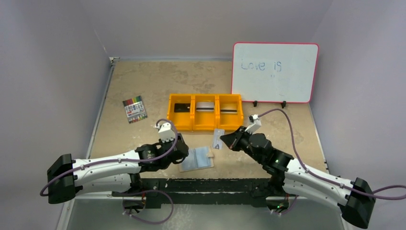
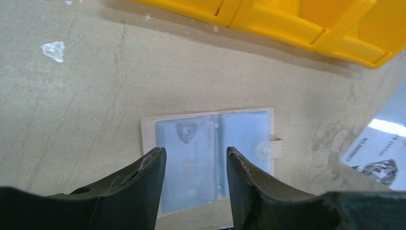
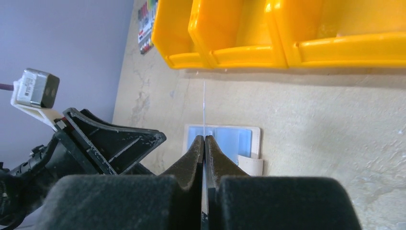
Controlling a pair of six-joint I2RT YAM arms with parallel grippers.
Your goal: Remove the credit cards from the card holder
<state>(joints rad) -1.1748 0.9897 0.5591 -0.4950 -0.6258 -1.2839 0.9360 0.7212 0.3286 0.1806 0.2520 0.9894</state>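
Both arms lie low and reach forward from the near edge, angled in toward each other. The left gripper (image 2: 195, 152) hangs just above the card holder (image 2: 206, 136), fingers spread with nothing between them. In its wrist view they cover the holder's near edge. The holder lies open and flat on the table (image 1: 143, 81), blue panels up, tab strap on its right. A faint "VIP" shows through the left sleeve (whether the right sleeve holds a card I cannot tell).

Just right of the holder and a little farther off, the right gripper (image 3: 204, 140) has its fingers pressed together on a pale card (image 1: 219, 138). To its own camera the card is edge-on, a mere line, with its near end hidden between the pads.

Bare table separates the holder from the orange tray (image 1: 205, 127) beyond it. Each compartment holds something flat, too small to read. The markers (image 1: 134, 109) lie far left, and a whiteboard (image 1: 275, 72) stands at the back.
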